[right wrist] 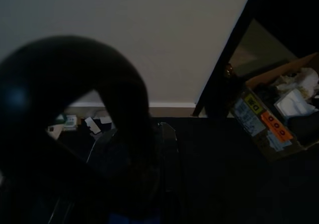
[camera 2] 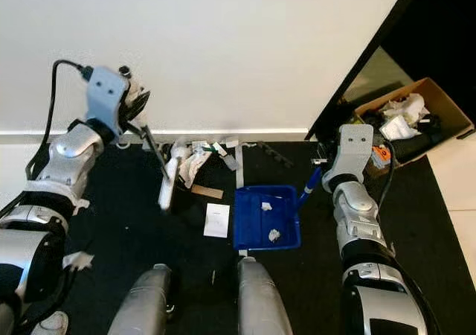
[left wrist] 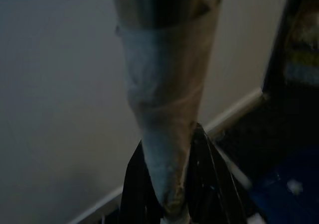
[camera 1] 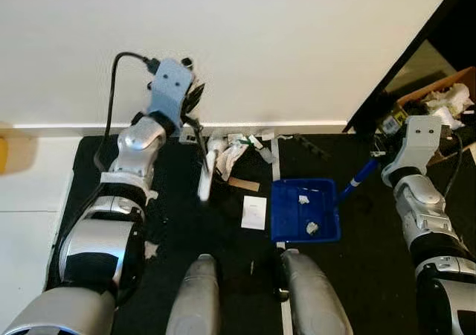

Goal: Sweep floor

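My left gripper (camera 1: 193,100) is raised close to the white wall and shut on the thin stem of a hand brush (camera 1: 205,173). The brush's pale head hangs over the black mat. In the left wrist view the taped brush handle (left wrist: 164,134) runs between the black fingers (left wrist: 135,184). My right gripper (camera 1: 385,160) is shut on the blue handle (camera 1: 360,177) of a blue dustpan (camera 1: 286,214). The dustpan rests on the mat with two paper scraps inside. A heap of paper litter (camera 1: 238,147) lies by the baseboard, with a brown strip (camera 1: 243,184) and a white card (camera 1: 253,211) nearer me.
A cardboard box (camera 1: 446,97) full of rubbish stands at the far right beside a dark doorway. White floor (camera 1: 30,193) borders the mat on the left. My two legs (camera 1: 199,298) are at the bottom centre, just behind the dustpan.
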Tool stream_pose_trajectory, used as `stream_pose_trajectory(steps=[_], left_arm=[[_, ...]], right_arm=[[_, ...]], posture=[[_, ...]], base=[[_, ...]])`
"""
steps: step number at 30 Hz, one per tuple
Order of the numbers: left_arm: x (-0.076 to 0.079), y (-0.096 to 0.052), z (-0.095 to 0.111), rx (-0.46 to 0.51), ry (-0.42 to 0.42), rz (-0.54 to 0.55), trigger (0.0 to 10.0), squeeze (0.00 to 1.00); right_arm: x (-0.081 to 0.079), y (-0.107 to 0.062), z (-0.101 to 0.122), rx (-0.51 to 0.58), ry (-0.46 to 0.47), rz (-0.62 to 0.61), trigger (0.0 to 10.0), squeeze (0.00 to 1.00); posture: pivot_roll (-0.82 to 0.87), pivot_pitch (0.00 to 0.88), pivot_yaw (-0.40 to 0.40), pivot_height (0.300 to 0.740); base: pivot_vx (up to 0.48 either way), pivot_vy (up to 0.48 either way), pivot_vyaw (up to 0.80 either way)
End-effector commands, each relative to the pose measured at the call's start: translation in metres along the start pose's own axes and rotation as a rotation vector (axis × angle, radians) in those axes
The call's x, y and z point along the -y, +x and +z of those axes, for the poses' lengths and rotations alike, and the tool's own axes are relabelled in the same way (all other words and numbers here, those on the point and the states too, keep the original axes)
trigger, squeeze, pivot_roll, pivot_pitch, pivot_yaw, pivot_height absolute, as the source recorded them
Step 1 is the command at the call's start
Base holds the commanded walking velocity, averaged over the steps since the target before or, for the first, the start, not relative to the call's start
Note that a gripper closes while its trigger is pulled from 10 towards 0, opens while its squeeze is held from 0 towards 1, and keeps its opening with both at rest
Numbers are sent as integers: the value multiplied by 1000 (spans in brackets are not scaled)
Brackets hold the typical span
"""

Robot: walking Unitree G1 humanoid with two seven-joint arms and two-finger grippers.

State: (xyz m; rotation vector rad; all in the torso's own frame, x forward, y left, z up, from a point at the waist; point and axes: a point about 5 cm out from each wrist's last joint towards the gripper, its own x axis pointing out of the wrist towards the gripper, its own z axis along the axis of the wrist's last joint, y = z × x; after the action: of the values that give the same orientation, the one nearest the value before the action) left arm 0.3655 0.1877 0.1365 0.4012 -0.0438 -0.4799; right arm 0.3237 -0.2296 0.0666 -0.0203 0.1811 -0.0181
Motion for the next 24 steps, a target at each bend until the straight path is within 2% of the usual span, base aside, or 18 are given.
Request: stream_pose_trajectory(steps=[1,5,7,9,13,15,20,24], left_arm=[[-2,-10,-10,-44,64,-6,10000,0],[-1,-12,-14,-55,65,-4,10000,0],[5,-15,-20,-69,63,-3,10000,0],[8,-16,-21,-61,44,0,10000,0],[1,-14,-13,14,-61,56,10000,0],[-4,-15,-11,19,-65,68,10000,0],[-10,-21,-17,-27,-29,70,10000,0],[-6,-25,-28,-84,-74,78,10000,0]], right_arm=[[-31,-2,-21,-79,44,118,10000,0],[-37,-1,-21,-77,44,134,10000,0],[-56,-1,-21,-68,46,185,10000,0],[-68,-3,-24,-63,51,216,10000,0],[-66,-5,-26,-54,77,209,10000,0],[-63,-6,-26,-50,99,197,10000,0],[-57,-9,-32,-67,124,181,10000,0],[-58,-12,-39,-97,162,160,10000,0]], posture=[[40,103,-2,740],[38,102,-2,740],[39,104,-4,740],[40,106,-4,740],[39,107,-2,740],[38,107,0,740],[34,105,7,740],[37,101,9,740]], base=[[0,0,0],[0,0,0],[0,0,0],[0,0,0],[0,0,0],[0,0,0],[0,0,0],[0,0,0]])
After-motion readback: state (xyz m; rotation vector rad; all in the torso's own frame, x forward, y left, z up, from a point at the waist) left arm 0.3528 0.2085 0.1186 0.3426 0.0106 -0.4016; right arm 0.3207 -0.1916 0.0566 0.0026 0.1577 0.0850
